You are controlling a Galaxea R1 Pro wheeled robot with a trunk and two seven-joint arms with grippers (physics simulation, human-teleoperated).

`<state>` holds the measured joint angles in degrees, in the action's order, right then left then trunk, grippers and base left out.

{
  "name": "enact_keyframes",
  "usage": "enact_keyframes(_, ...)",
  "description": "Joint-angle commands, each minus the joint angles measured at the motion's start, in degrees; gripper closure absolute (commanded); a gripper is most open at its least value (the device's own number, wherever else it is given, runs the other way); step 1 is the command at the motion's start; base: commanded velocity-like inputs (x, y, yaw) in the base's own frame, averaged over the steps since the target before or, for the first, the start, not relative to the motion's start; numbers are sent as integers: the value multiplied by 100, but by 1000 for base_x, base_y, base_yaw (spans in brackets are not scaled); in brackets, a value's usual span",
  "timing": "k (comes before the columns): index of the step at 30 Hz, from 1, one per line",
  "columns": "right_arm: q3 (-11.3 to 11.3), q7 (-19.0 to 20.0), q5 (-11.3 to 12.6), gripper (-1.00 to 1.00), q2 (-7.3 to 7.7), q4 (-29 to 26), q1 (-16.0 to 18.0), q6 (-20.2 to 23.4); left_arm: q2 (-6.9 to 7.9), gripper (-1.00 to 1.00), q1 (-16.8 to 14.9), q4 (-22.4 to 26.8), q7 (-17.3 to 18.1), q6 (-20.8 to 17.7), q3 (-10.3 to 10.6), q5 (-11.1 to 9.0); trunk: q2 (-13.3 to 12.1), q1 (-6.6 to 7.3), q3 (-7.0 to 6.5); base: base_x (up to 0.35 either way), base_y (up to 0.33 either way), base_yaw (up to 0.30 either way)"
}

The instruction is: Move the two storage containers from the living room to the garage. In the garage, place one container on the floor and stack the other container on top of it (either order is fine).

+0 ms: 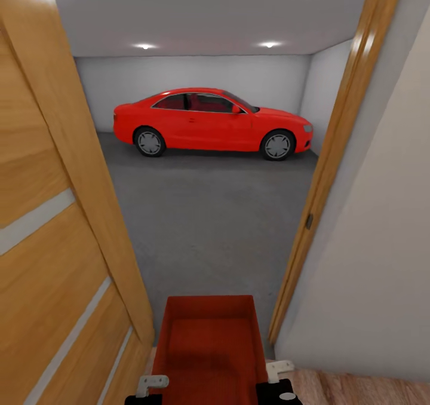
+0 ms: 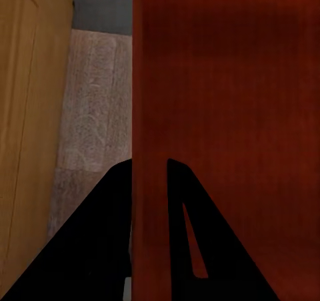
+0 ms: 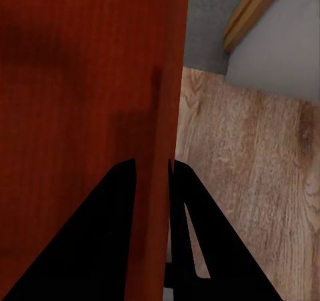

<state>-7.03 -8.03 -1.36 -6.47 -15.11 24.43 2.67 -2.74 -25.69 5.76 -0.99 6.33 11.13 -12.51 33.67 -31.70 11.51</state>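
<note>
An orange-red storage container [image 1: 209,348] was carried low in front of the robot, open top up, at the threshold of a doorway. The left gripper [image 2: 148,181] was clamped on the container's left wall with one finger on each face, and the right gripper [image 3: 152,174] pinched the right wall likewise, both arms reaching forward. Ahead lay the garage's dark grey floor [image 1: 209,214] with a red car [image 1: 212,121] by the far wall, a wooden door [image 1: 54,244] standing open at the left and a wooden door frame [image 1: 334,154] at the right.

Head cam faces fwd/down thru doorway into garage [image 1: 209,202]; wrist cams hug container [image 1: 209,345] walls.
</note>
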Motion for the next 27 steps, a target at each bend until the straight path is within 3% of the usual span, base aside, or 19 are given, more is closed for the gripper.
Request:
enact_keyframes(1, -97, 3, 92, 100, -3, 17, 0, 23, -7, 100, -6, 68, -6, 17, 268, -23, 8, -1, 9, 0, 42, 0)
enact_keyframes(27, -97, 3, 84, 100, 2, 17, 0, 23, -7, 100, -6, 73, -6, 17, 268, -23, 8, -1, 9, 17, 26, 0)
